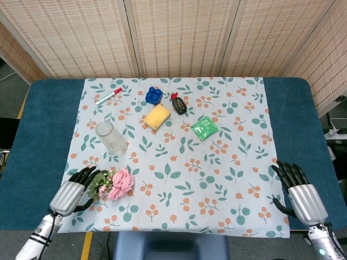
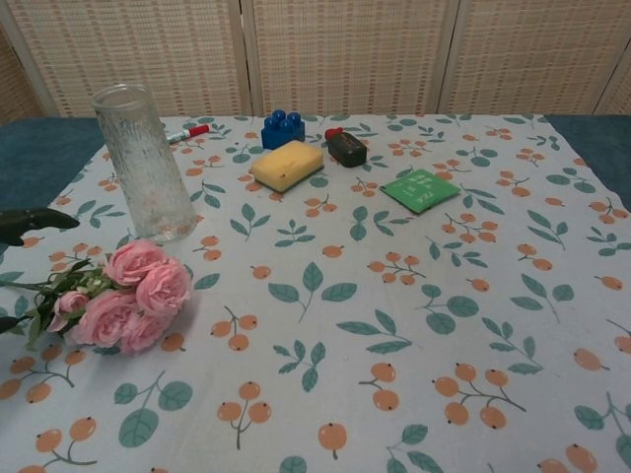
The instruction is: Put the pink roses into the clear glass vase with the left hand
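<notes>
Head view: left hand [image 1: 70,193], fingers spread and empty, beside pink roses [image 1: 120,182]. Blooms likely soft, light; grasp stems [image 1: 81,175].

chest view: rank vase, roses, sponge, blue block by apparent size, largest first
1. roses, though nearest the camera, which inflates them
2. vase, close to the roses in area
3. sponge
4. blue block, farthest back, so it may look undersized
</notes>
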Robot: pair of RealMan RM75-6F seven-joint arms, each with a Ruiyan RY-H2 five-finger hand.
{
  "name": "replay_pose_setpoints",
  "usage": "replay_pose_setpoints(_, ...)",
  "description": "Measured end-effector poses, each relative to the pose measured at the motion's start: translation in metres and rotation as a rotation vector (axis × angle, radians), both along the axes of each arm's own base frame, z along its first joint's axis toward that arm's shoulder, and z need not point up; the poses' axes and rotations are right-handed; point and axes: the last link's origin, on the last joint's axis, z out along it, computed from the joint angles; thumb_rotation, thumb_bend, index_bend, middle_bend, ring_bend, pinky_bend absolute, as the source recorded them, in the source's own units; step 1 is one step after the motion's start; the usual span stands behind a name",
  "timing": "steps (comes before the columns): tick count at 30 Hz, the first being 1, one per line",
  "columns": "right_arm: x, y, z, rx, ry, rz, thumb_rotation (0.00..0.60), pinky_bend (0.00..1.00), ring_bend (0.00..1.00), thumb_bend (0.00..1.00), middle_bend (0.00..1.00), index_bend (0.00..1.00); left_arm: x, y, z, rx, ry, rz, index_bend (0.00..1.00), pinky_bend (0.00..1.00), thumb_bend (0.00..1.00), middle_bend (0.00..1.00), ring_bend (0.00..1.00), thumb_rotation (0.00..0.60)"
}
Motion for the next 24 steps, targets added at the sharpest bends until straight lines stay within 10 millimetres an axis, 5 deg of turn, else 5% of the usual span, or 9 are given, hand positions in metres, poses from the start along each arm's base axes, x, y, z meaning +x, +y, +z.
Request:
replay_pose_setpoints(17, -0.002, -0.002, 0.001, 0.023, -0.01, -0.006, 0.6, 0.0, 0.0, 0.21, 0.0, 0.0, 0.034, 0.039, -0.044, -0.125, 0.109, 0.005, 0.02, 0.2, 0.33, 0.01, 0.01, 0.6)
replay_pose_setpoints(24, -0.003, -0.002, 0.003, 0.019, -0.012, -0.012, 0.6, 0.0, 0.0, 0.21, 0.0, 0.0, 0.039, 0.045, -0.056, -0.099, 0.149, 0.005, 0.35, 0.2, 0.49, 0.41, 0.33, 0.6)
